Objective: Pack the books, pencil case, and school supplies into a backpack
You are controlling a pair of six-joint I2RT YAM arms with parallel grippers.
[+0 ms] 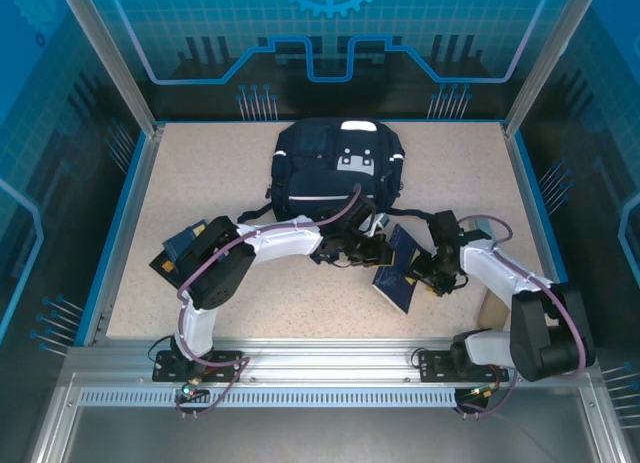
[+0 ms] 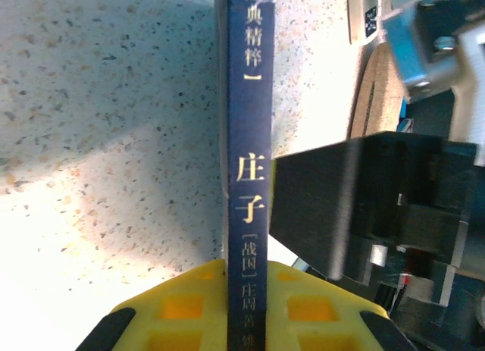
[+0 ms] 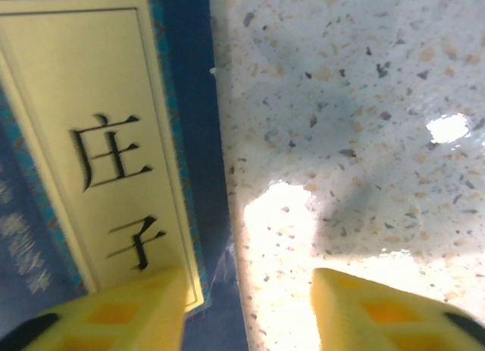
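Observation:
The navy backpack (image 1: 335,173) lies at the back middle of the table. In front of it a dark-blue book (image 1: 400,275) with a yellow title mark stands tilted on its edge between the two grippers. My left gripper (image 2: 248,271) is shut on that book's spine (image 2: 250,139), one yellow finger on each side; in the top view this gripper (image 1: 378,251) is at the book's left. My right gripper (image 3: 246,290) is open, its left finger (image 3: 129,305) lying over the book's cover (image 3: 189,101) and its right finger over bare table. From above, the right gripper (image 1: 427,268) is at the book's right.
Another dark-blue book (image 1: 178,251) lies at the left, partly under my left arm's elbow. A tan flat object (image 1: 492,305) sits beside my right arm near the table's right edge. Blue frame walls bound the table on three sides.

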